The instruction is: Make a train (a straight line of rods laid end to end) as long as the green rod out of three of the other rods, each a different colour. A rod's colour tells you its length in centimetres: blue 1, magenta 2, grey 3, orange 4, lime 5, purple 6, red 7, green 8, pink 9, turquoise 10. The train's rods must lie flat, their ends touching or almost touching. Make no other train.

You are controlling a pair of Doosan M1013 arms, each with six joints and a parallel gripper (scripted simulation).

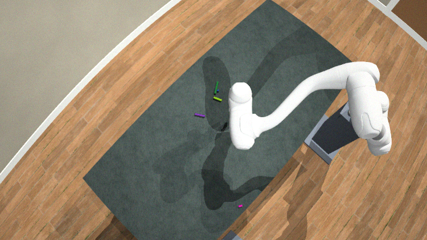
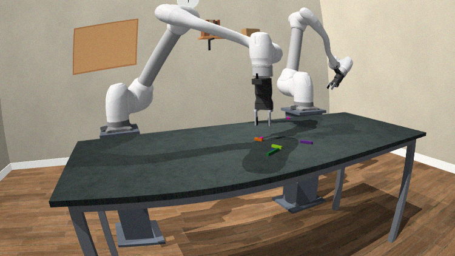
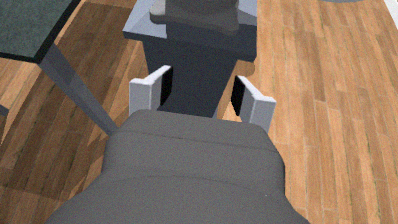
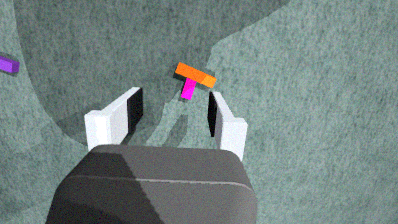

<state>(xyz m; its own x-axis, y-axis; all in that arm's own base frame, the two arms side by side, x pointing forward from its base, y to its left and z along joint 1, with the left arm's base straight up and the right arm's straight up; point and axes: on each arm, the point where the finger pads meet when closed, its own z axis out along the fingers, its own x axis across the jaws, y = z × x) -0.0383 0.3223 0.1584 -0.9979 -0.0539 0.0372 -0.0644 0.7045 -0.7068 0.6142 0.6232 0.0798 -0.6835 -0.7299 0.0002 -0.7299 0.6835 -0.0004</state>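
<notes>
- Right gripper (image 2: 262,124) (image 4: 176,107): open, nothing held, hovering above the table (image 2: 159,171) (image 4: 320,130). Left gripper (image 2: 330,85) (image 3: 202,87): open, off the table.
- Magenta rod (image 2: 261,138) (image 4: 188,89): flat, one end at the orange rod's (image 2: 258,139) (image 4: 194,74) side, apparently touching.
- Probable step, fetching magenta: centre, turn slightly, pinch the long sides, avoid orange.
- Long axis, right wrist view: near upright, lower end leaning left, roughly square to orange.
</notes>
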